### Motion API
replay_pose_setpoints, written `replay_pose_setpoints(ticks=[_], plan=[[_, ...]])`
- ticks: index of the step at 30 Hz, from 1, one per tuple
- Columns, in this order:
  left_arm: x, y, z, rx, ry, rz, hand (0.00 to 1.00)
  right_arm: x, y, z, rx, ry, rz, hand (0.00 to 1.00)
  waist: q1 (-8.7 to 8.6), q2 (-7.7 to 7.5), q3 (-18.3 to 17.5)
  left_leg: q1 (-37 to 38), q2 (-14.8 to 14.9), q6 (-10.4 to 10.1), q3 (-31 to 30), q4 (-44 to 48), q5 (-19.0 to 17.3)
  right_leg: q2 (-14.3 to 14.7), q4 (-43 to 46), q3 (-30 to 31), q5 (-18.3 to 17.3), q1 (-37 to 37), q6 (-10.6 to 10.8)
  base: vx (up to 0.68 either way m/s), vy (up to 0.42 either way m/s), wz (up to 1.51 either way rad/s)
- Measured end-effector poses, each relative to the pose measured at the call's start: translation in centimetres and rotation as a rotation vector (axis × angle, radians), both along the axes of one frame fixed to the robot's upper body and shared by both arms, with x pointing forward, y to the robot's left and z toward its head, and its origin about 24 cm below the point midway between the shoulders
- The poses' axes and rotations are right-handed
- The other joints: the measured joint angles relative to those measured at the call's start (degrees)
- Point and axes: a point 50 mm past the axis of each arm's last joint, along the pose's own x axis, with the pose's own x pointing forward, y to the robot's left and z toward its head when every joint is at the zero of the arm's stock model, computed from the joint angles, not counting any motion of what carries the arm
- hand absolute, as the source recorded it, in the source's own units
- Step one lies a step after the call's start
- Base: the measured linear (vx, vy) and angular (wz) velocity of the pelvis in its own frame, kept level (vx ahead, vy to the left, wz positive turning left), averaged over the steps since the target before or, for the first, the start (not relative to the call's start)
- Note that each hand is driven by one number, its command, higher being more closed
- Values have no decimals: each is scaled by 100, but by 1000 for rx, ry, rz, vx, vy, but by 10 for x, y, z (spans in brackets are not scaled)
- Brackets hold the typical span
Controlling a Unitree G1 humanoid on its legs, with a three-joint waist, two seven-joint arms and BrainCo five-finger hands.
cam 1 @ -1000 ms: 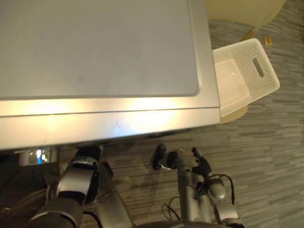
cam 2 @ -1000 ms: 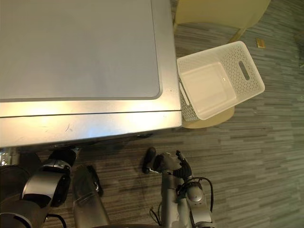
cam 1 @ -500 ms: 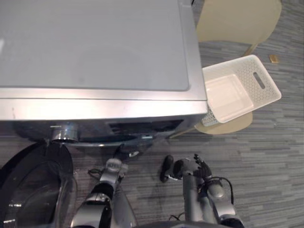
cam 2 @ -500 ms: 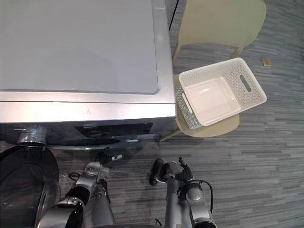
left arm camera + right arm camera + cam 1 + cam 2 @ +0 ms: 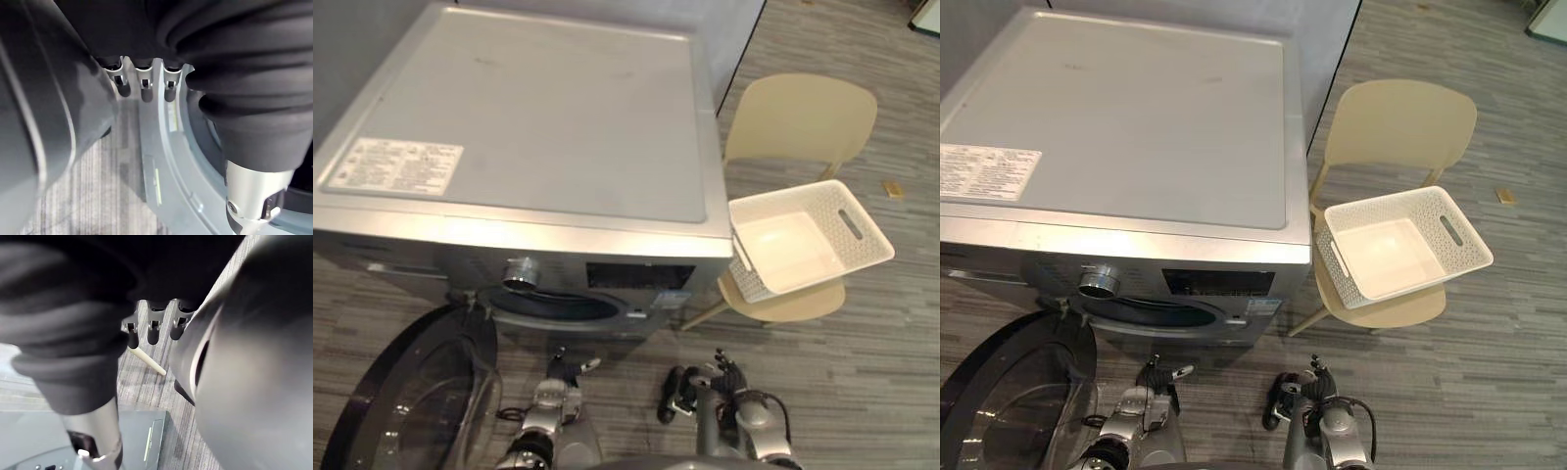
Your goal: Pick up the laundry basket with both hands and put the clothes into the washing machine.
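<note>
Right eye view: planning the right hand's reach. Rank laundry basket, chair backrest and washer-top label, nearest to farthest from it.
From the right hand:
1. Laundry basket, ahead to its right.
2. Chair backrest, beyond the basket.
3. Washer-top label, far left.

Washing machine at left and centre, on floor. Door swung open at machine's front left, beside drum opening. Chair just right of machine, backrest to rear. Laundry basket on chair seat, one end just beside machine's right side. Left hand low before drum opening. Right hand further right, before chair's near edge, well apart from basket
</note>
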Motion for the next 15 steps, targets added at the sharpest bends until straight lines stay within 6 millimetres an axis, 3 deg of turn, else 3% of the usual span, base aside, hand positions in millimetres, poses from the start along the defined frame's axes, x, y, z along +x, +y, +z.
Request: replay_pose_setpoints(ticks=[10, 15], plan=[[-51, 4, -23, -51, 136, 87, 0, -37, -22, -29, -21, 219, -12, 0, -36, 214, -581, 1508, -674, 66, 385, -2560, 1061, 122, -2386, -205, 949, 1417, 234, 80, 16, 9], [-82, 15, -31, -77, 193, 212, 0, -59, -33, -38, 22, 298, -121, 0, -50, 199, -781, 2393, -1034, 136, 437, -3815, 1537, 212, -3691, -424, 1489, 2372, 412, 161, 72, 16]])
